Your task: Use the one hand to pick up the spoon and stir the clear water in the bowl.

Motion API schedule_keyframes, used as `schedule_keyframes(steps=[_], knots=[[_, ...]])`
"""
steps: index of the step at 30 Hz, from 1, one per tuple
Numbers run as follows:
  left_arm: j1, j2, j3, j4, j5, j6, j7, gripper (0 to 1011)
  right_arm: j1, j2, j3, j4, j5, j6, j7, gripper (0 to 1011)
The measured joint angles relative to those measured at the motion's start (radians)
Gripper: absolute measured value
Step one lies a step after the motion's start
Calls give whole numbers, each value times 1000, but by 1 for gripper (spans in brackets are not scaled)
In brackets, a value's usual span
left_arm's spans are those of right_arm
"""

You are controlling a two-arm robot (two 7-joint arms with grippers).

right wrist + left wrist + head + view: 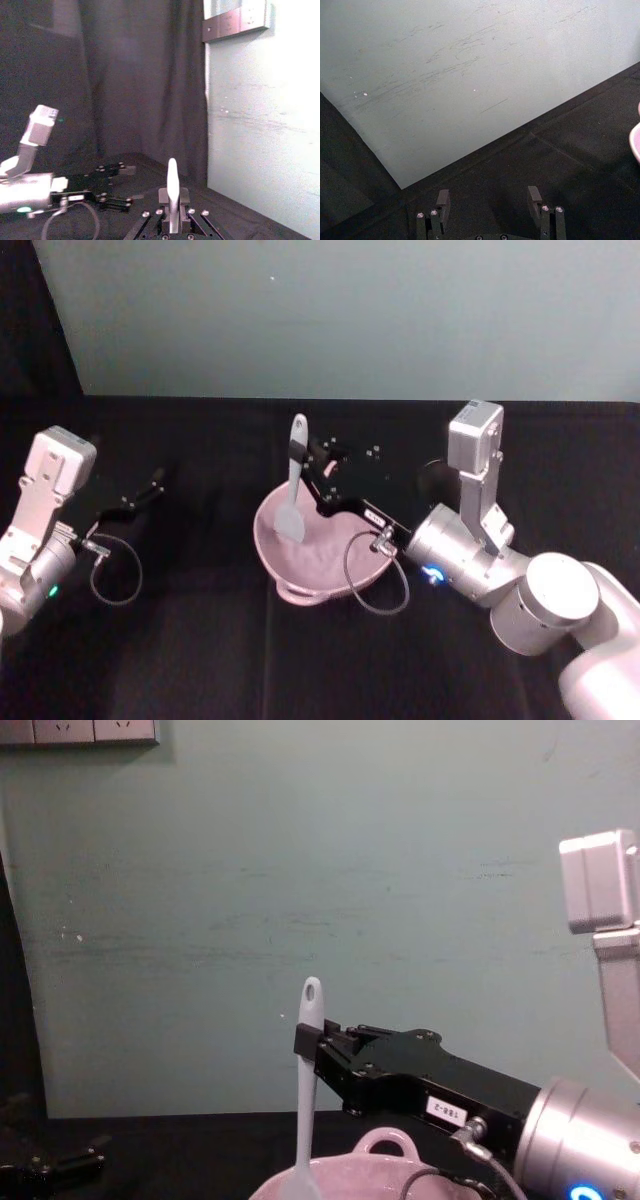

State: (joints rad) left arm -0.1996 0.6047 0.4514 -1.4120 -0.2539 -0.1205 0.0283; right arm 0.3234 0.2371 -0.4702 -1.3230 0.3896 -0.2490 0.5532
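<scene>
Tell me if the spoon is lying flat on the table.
No, the right gripper holds the spoon upright, its head down in the bowl; the left gripper hangs open aside.

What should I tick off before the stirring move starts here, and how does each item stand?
1. Grip on the spoon: ok, the right gripper is shut on its upper handle.
2. Tilt: ok, the spoon stands roughly vertical in the chest view.
3. Spoon head in the bowl: ok, it sits inside the rim.
4. Water present: cannot tell.
5. The cable loop by the right wrist clear of the bowl: cannot tell, it overlaps the rim in the head view.
6. The left gripper out of the way: ok, open, parked at the left, apart from the bowl.
</scene>
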Motion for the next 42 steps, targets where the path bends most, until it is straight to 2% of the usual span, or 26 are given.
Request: schedule_keyframes(steps=[5,11,17,23,29,33,39,40,42], knots=[[0,0,0,0,0,0,0,1011,26,-30,13,63,-37,-33,-54,117],[0,0,0,0,0,0,0,1011,28,-37,34,79,-94,-58,-112,117],[0,0,0,0,0,0,0,1011,7,-20,58,51,-133,-56,-141,117],[0,0,0,0,0,0,0,1011,-40,11,83,-25,-136,-1,-142,117],[0,0,0,0,0,0,0,1011,-91,38,112,-117,-87,48,-125,117],[0,0,0,0,0,0,0,1011,-113,55,134,-177,-26,110,-108,117],[0,0,0,0,0,0,0,1011,-131,85,187,-240,120,252,-98,117],[0,0,0,0,0,0,0,1011,-131,85,187,-240,120,252,-98,117],[0,0,0,0,0,0,0,1011,-134,94,206,-255,167,295,-98,117]])
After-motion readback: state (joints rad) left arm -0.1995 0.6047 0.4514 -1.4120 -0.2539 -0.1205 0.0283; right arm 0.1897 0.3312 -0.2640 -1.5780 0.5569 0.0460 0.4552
